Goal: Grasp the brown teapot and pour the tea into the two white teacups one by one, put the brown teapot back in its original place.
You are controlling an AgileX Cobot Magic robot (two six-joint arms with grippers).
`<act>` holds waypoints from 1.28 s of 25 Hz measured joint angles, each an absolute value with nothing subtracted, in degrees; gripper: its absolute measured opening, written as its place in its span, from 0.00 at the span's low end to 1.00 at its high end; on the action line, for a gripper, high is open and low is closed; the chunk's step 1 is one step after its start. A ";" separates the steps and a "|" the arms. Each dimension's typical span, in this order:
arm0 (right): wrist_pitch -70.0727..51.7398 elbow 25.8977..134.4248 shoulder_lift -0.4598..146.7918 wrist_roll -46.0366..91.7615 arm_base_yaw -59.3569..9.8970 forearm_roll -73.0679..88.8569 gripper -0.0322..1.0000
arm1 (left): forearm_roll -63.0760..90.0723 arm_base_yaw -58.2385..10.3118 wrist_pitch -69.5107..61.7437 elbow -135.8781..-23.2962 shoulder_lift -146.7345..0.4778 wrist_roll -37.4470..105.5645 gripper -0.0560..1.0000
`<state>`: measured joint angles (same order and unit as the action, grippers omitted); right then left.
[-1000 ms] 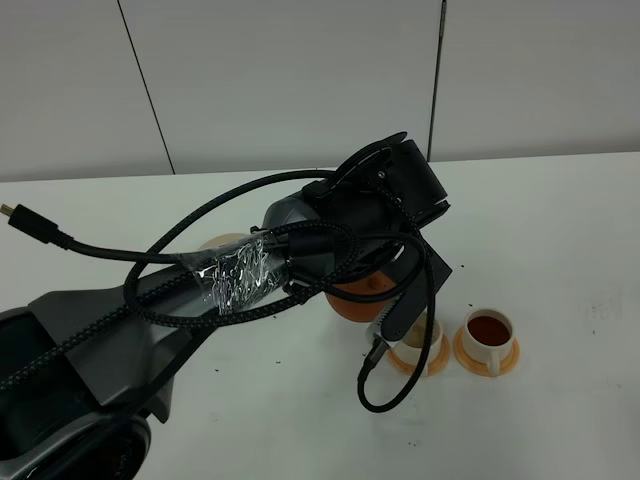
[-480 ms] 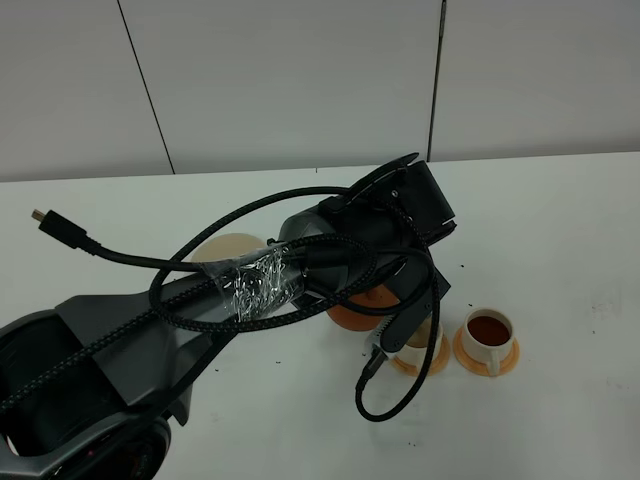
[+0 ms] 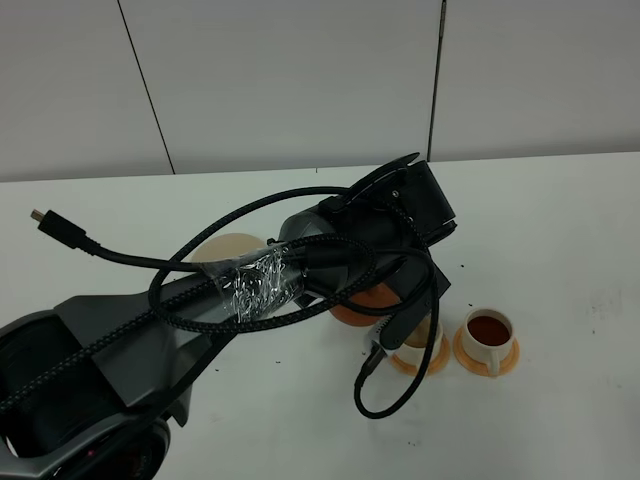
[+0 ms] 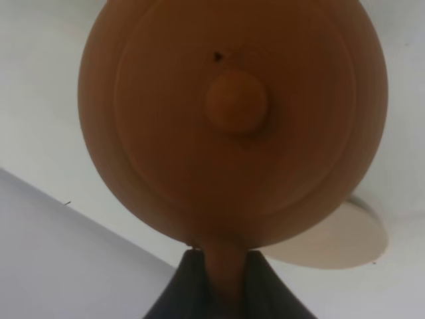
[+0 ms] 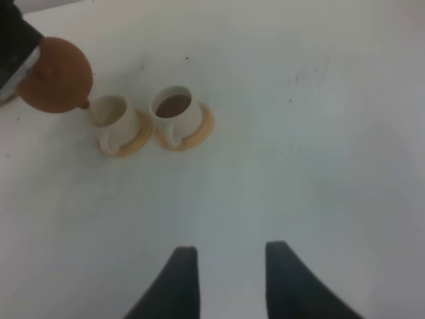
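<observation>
The brown teapot [image 4: 232,119] hangs from my left gripper [image 4: 222,262], which is shut on its loop handle. In the high view the teapot [image 3: 357,305] is mostly hidden under the left arm. From the right wrist view the teapot [image 5: 56,76] holds its spout over the rim of the left white teacup [image 5: 111,113], whose inside looks pale. The right white teacup [image 5: 176,109] holds brown tea. Both cups [image 3: 421,340] [image 3: 488,333] stand on orange saucers. The cream coaster [image 3: 228,250] lies bare behind the arm. My right gripper [image 5: 229,276] is open, well short of the cups.
The left arm [image 3: 250,290] with its looped black cable [image 3: 395,385] reaches across the white table [image 3: 560,240] and covers part of the left cup. A grey panelled wall [image 3: 300,80] rises behind the table.
The left arm has swung slightly, baring the cream coaster, and carried the teapot a little closer to the left cup. In the last half second almost nothing has moved.
</observation>
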<state>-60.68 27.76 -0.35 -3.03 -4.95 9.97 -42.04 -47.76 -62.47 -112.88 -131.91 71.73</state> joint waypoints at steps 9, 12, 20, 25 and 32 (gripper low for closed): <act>-60.68 27.76 -0.35 -3.03 -4.95 9.97 0.27 | -44.13 -48.15 -61.43 -112.88 -131.91 71.62 0.21; -60.68 27.76 -0.35 -3.03 -4.95 9.97 0.27 | -44.19 -48.17 -60.85 -112.88 -131.91 71.62 0.21; -60.68 27.76 -0.35 -3.03 -4.95 9.97 0.27 | -44.19 -48.22 -59.17 -112.88 -131.91 71.62 0.21; -60.68 27.76 -0.35 -3.03 -4.95 9.97 0.27 | -44.19 -48.22 -58.79 -112.88 -131.91 71.67 0.21; -60.68 27.76 -0.35 -3.03 -4.95 9.97 0.27 | -44.19 -48.22 -58.66 -112.88 -131.91 71.85 0.21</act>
